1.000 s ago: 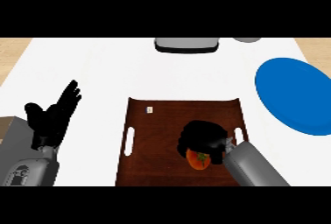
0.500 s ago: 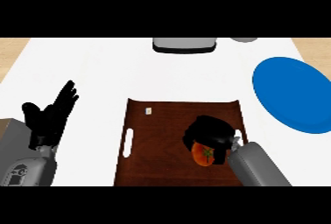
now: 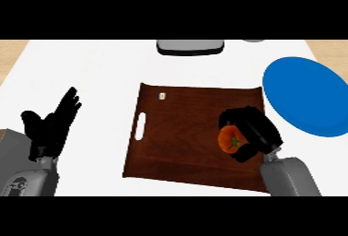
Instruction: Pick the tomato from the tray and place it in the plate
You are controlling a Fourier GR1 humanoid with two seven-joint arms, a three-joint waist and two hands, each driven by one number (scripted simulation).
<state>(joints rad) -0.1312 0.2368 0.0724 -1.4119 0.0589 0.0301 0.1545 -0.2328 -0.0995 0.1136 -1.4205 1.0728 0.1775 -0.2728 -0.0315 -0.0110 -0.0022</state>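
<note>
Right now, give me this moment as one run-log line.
stage: grasp | right hand: curled round tomato over brown tray | left hand: open, resting at left | blue plate: no tomato yet

Two grey forearms end in black hands, left hand [image 3: 51,129] and right hand [image 3: 255,131].

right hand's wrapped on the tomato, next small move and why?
Probably lift it straight up. The right robot hand curls round the red tomato, which sits over the dark wooden tray near its right edge. The round blue plate lies farther right, so height should clear the tray first.
</note>
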